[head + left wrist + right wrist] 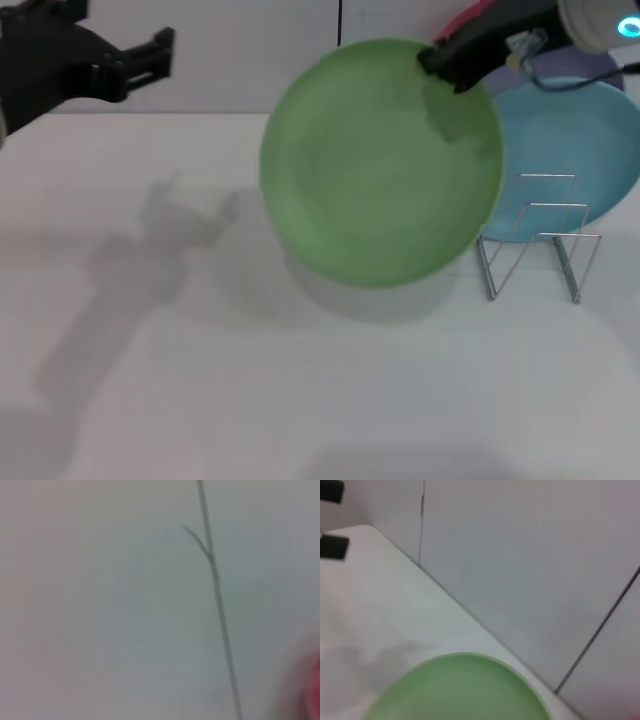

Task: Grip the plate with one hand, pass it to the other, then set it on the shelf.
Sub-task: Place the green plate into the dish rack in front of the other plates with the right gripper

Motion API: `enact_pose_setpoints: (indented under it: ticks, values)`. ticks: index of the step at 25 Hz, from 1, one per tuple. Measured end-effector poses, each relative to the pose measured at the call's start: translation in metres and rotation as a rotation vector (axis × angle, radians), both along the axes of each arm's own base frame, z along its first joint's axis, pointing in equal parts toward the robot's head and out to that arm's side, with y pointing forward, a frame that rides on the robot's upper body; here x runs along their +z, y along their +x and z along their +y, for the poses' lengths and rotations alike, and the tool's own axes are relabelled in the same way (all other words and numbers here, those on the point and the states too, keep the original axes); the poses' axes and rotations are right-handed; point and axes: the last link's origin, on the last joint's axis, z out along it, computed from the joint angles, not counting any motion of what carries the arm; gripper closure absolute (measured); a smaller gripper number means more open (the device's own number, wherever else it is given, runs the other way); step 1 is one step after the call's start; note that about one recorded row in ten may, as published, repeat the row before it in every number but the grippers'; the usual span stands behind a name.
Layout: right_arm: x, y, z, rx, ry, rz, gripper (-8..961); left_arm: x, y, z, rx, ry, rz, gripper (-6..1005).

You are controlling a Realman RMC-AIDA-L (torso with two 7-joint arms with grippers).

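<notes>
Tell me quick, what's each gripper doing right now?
Left gripper: open, holding nothing, raised over the table's far left.
Right gripper: shut on the green plate's upper rim, holding it up beside the wire rack.

Green plate (375,170) in the right gripper (445,60) looks matte and smooth; shelf (540,240) below it is thin shiny metal wire.
</notes>
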Motion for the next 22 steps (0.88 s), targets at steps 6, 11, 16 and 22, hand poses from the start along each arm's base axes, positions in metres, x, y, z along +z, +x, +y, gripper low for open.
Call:
enact_pose_setpoints:
  ticks: [6,11,16,22]
  values:
    - [0.023,-0.013,-0.004,0.103,0.044,-0.113,916,-0.001,-0.015,-0.001,0.006,0.085,-0.030,137]
    - [0.040,-0.024,-0.011,0.211,0.075,-0.205,915,-0.012,-0.029,0.003,0.017,0.128,-0.057,137]
    - [0.045,-0.029,-0.014,0.308,0.042,-0.303,915,-0.022,-0.038,0.005,0.008,0.184,-0.086,137]
    - [0.054,-0.026,-0.015,0.424,0.027,-0.422,916,-0.034,-0.046,0.004,-0.002,0.234,-0.118,137]
